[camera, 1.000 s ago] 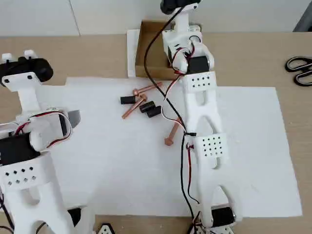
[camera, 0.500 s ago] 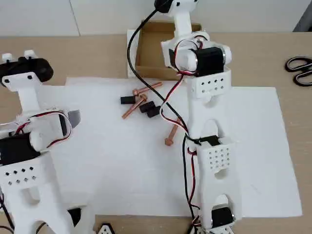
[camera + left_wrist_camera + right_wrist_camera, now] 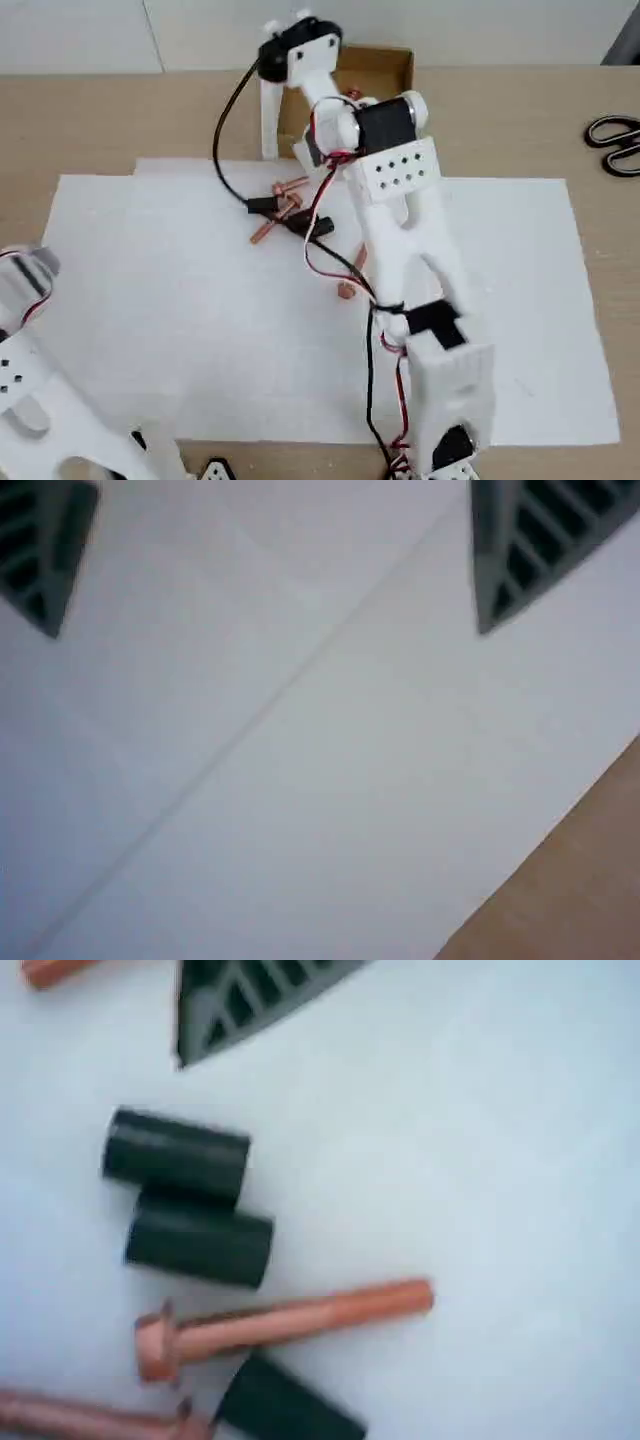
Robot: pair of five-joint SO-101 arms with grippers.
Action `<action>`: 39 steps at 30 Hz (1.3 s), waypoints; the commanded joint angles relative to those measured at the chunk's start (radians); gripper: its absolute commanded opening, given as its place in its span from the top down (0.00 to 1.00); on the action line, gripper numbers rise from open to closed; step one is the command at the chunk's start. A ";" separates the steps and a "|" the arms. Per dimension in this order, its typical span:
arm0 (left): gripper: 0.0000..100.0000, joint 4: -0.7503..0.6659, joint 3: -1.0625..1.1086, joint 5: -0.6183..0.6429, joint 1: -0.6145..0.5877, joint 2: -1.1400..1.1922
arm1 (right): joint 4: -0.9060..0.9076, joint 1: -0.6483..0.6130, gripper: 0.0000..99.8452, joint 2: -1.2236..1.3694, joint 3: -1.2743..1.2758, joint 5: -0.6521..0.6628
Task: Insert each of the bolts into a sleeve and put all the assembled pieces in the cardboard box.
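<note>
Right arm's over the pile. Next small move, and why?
Probably lower the right gripper onto the copper bolt beside the two black sleeves: its shaft end lies clear on the white sheet, and no bolt on it is sleeved yet.

A sheet (image 3: 180,300) lies on the tabletop (image 3: 100,120), with the cardboard box (image 3: 385,62) at its far edge and scissors (image 3: 612,142) off its right side. On the sheet just before the box, bolts (image 3: 290,185) and sleeves (image 3: 262,205) lie clustered together. One bolt (image 3: 347,288) lies apart, nearer the front.
</note>
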 commanded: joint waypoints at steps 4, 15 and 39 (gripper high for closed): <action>0.75 -0.087 0.082 0.005 -0.068 -0.018 | 0.005 -0.044 0.82 -0.231 0.423 0.167; 0.75 -0.166 0.202 0.012 -0.064 -0.018 | -0.214 -0.010 0.82 -0.186 0.434 0.120; 0.75 -0.169 0.216 0.037 -0.063 -0.018 | -0.108 -0.116 0.82 0.099 0.427 0.701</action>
